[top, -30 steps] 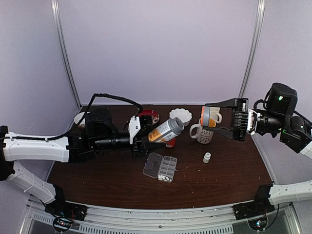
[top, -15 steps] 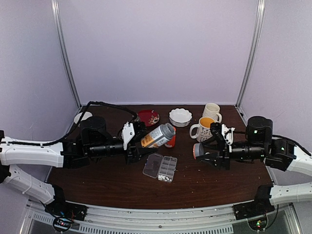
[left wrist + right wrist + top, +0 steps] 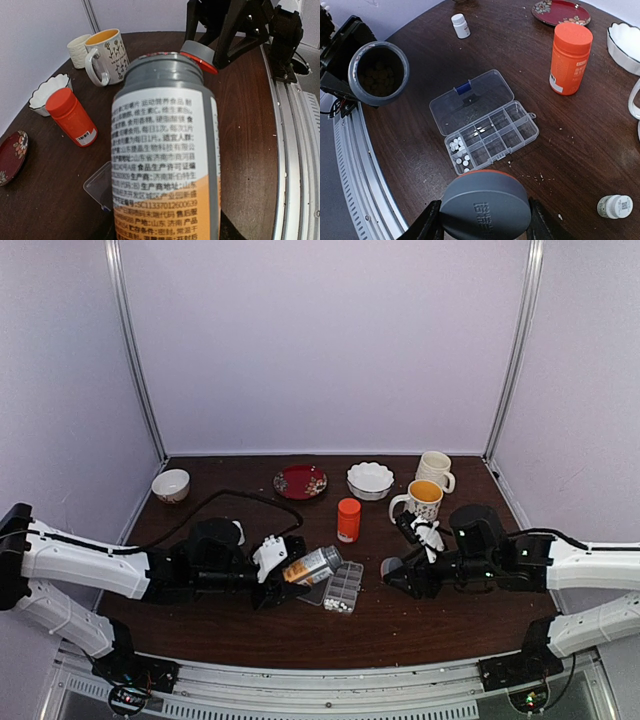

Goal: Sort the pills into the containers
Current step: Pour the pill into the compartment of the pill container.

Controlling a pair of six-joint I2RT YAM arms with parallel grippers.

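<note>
Two grips — left jaws clamp bottle (image 3: 165, 150) | right jaws clamp cap (image 3: 485, 205) | organizer (image 3: 485, 127), pills (image 3: 459, 150) between them

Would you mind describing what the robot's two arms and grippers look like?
Both arms have white outer links near the base and black forearm sections. The left arm carries a loose black cable; the right arm shows small green lights. The left gripper and right gripper are black, each with two fingers and a white wrist piece.
</note>
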